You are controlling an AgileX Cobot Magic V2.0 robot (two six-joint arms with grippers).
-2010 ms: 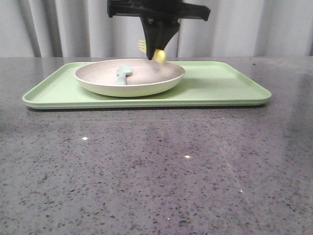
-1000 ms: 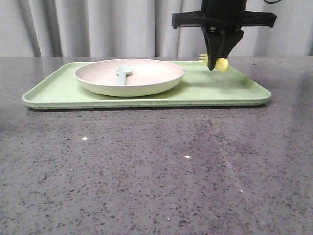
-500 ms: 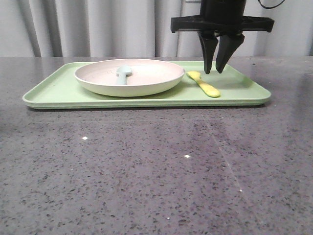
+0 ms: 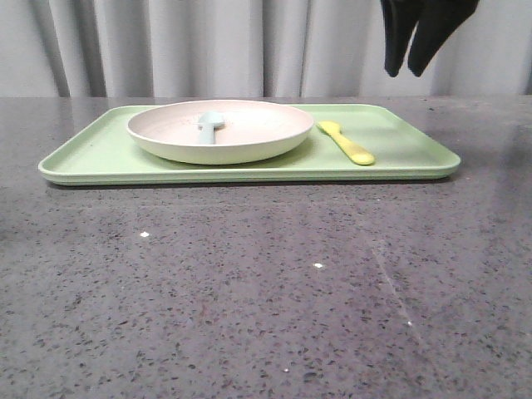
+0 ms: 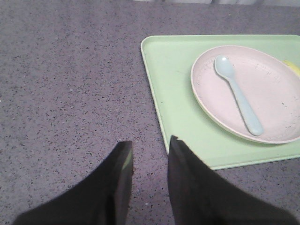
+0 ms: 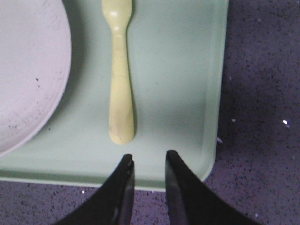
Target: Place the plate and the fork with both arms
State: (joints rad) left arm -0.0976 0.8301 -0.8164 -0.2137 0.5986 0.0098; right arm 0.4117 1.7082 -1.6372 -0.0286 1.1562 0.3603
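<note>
The pinkish-cream plate (image 4: 249, 133) rests on the left half of the light-green tray (image 4: 416, 154). The yellow fork (image 4: 347, 143) lies flat on the tray just right of the plate, also seen as the fork (image 6: 120, 79) in the right wrist view. My right gripper (image 4: 413, 71) hangs open above the tray's right end, well above the fork, with nothing between its fingers; in its own view the right gripper (image 6: 149, 157) is over the tray's near rim. My left gripper (image 5: 151, 143) is open and empty over the dark table, beside the tray's left edge.
A pale blue spoon (image 4: 210, 125) lies inside the plate, seen as the spoon (image 5: 236, 101) in the left wrist view. The speckled dark grey table (image 4: 266, 291) stretches in front of the tray. Grey curtains (image 4: 166, 46) hang behind.
The right gripper carried the fork from above the plate to the tray's right part, let it go onto the tray, opened, and has now risen up and to the right.
</note>
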